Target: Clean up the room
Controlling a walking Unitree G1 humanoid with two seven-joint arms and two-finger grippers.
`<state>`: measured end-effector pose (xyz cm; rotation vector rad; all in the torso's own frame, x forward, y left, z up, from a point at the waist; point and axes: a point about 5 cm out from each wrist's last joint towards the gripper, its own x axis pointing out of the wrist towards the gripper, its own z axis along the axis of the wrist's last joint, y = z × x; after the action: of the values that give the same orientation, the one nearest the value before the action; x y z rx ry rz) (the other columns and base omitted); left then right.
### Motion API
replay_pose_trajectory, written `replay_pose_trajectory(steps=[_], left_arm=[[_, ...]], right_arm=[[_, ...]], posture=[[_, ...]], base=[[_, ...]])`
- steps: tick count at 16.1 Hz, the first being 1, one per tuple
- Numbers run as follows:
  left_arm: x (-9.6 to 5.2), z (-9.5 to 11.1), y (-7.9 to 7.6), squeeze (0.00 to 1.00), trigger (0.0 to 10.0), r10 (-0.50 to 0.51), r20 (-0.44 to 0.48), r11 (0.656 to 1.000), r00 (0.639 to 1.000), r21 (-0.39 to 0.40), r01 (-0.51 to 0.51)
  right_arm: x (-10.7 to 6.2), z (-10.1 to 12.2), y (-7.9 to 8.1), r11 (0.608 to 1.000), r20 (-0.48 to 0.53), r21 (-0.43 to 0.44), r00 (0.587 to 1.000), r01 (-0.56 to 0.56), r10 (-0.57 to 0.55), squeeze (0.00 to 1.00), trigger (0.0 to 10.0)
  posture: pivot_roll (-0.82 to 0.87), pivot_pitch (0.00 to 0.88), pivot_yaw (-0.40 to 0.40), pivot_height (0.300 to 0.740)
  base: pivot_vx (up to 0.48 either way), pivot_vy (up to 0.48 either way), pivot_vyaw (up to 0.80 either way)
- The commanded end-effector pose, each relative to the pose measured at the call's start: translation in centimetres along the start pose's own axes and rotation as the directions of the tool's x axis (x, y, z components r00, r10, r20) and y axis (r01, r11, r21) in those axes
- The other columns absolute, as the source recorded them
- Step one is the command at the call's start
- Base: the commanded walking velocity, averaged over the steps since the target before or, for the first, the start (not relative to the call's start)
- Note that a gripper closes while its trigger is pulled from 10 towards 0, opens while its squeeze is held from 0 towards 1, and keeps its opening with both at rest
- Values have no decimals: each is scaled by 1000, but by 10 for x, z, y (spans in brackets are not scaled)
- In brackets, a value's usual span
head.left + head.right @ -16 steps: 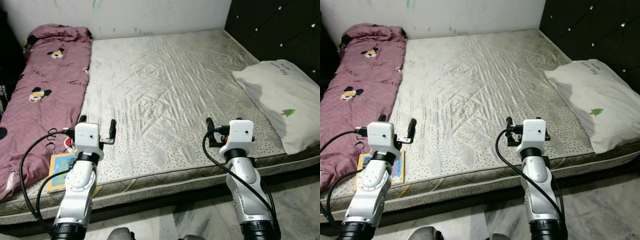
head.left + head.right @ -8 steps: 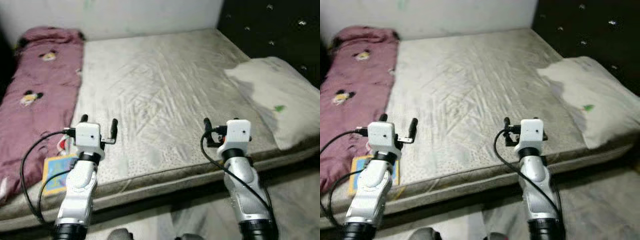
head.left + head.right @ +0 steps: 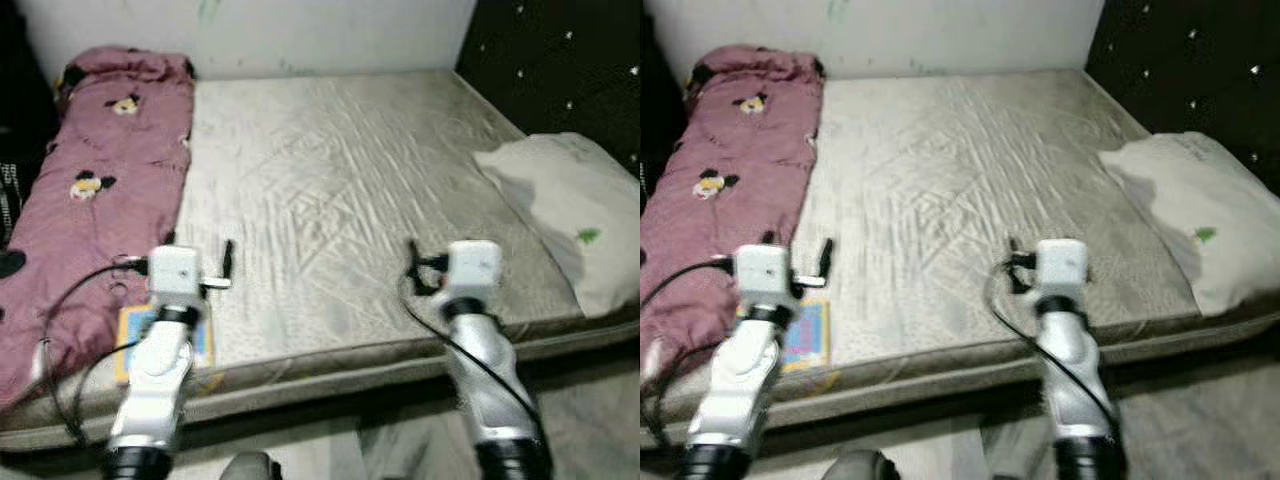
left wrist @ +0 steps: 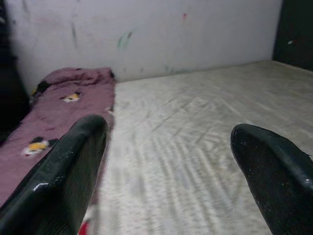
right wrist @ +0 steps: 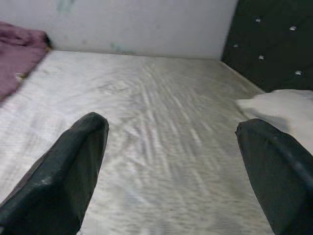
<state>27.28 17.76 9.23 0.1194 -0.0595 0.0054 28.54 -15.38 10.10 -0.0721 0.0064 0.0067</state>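
Bed w/ quilted, creased grey mattress (image 3: 340, 190). Along its left edge lies a soft mauve cartoon-print blanket (image 3: 95, 190), rumpled; on the right a plump white pillow (image 3: 570, 205) rests against the tufted black headboard (image 3: 560, 70). A flat colourful book (image 3: 805, 335) sits at the near left corner. Left gripper (image 4: 171, 166) and right gripper (image 5: 171, 166): fingers wide apart, holding nothing (views blurred). Both arms reach forward, level, over the near mattress edge.
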Motion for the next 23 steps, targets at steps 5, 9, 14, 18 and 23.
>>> replay_pose_trajectory(steps=[5, 9, 14, 18, 23], left_arm=[[1, 0, -5, 0, 10000, -20, -8, 1000, 1000, -11, 19], [2, -1, -5, 0, 10000, -18, -16, 1000, 1000, -13, 18], [3, -2, -5, 0, 10000, -18, -21, 1000, 1000, -16, 17], [3, -2, -6, 0, 10000, -16, -22, 1000, 1000, -15, 16], [3, -3, -6, 0, 10000, -19, -27, 1000, 999, -10, 19]], right_arm=[[0, -3, -9, 1000, -16, -11, 1000, 23, -24, 0, 10000], [1, -3, -9, 1000, -21, -13, 1000, 14, -14, 0, 10000], [1, -3, -6, 1000, -20, -18, 1000, -8, 7, 0, 10000], [2, -4, -5, 1000, -26, -14, 999, -22, 21, 0, 10000], [2, -5, 0, 998, -27, -3, 998, -63, 63, 0, 10000]], posture=[[55, 0, 13, 740], [55, 0, 11, 740], [54, 0, 10, 740], [56, 0, 9, 740], [58, 0, 7, 740]], base=[[0, 480, 0], [0, 480, 0], [0, 480, 0], [0, 480, 0], [0, 480, 0]])
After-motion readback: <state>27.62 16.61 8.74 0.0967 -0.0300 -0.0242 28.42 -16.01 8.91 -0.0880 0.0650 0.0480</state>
